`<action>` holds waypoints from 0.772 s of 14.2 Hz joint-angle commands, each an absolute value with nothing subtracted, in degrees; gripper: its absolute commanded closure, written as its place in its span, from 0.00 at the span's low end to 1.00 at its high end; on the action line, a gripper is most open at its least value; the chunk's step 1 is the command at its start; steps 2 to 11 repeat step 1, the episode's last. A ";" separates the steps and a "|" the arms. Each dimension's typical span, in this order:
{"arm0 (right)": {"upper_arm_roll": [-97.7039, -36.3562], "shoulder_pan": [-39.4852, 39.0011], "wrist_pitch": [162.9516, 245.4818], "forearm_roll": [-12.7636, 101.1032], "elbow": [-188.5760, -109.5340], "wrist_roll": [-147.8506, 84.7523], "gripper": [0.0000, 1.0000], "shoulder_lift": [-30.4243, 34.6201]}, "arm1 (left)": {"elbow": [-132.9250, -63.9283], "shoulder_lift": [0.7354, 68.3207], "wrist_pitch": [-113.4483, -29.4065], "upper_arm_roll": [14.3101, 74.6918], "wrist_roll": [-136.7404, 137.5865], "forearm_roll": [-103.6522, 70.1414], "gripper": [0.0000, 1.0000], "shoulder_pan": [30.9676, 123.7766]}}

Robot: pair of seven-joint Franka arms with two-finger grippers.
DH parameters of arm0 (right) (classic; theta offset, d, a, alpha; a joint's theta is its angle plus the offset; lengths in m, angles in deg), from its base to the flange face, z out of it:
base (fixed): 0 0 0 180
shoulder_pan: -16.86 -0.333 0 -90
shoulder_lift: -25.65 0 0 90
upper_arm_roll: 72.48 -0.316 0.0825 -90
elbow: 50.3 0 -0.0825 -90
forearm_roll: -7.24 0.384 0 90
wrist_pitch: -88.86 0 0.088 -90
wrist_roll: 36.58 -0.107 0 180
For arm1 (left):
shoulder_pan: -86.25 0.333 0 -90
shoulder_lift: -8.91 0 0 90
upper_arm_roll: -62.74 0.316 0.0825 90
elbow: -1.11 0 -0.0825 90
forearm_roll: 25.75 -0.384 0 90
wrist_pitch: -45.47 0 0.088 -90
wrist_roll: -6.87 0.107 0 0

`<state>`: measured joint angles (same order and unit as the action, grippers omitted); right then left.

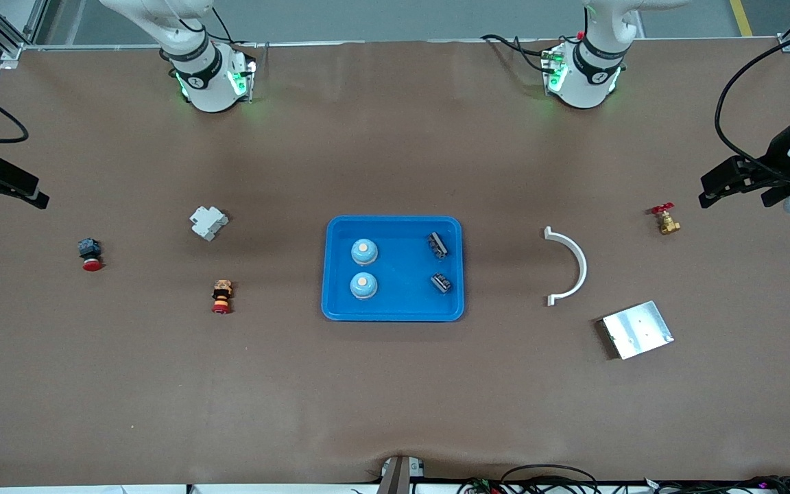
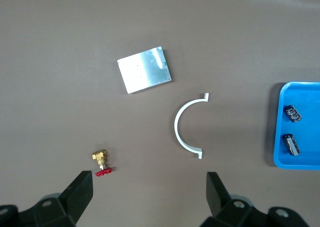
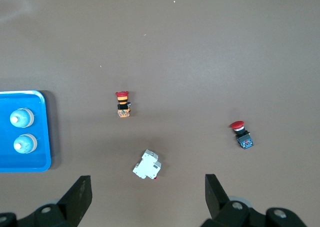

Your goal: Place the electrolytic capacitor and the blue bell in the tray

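The bright-blue tray (image 1: 402, 271) lies at the table's middle. In it stand two blue bells (image 1: 364, 252) (image 1: 363, 285) at the right arm's end. Two dark electrolytic capacitors (image 1: 437, 245) (image 1: 441, 283) lie in it at the left arm's end. The left wrist view shows the tray's edge (image 2: 305, 94) with both capacitors (image 2: 293, 113). Both bells (image 3: 22, 118) show in the right wrist view. My left gripper (image 1: 734, 192) (image 2: 150, 192) hangs open and empty high over the left arm's end of the table. Over the other end, my right gripper (image 1: 35, 193) (image 3: 147, 192) is open and empty too.
Toward the right arm's end lie a white breaker (image 1: 208, 223), a red push button (image 1: 90, 254) and an orange-and-red button (image 1: 221, 296). Toward the left arm's end lie a white half-ring (image 1: 568, 266), a silver plate (image 1: 637, 329) and a brass valve (image 1: 666, 219).
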<state>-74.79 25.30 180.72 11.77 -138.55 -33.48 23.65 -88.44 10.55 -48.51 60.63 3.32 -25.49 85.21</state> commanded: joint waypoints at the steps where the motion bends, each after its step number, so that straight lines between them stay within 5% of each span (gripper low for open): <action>1: -75.38 26.79 180.97 12.86 -139.15 -32.36 0.00 24.07 | -89.51 9.35 -48.75 60.28 2.57 -24.78 0.00 85.46; 11: -75.38 26.79 180.97 12.86 -139.15 -32.36 0.00 24.07 | -89.51 9.35 -48.75 60.28 2.57 -24.78 0.00 85.46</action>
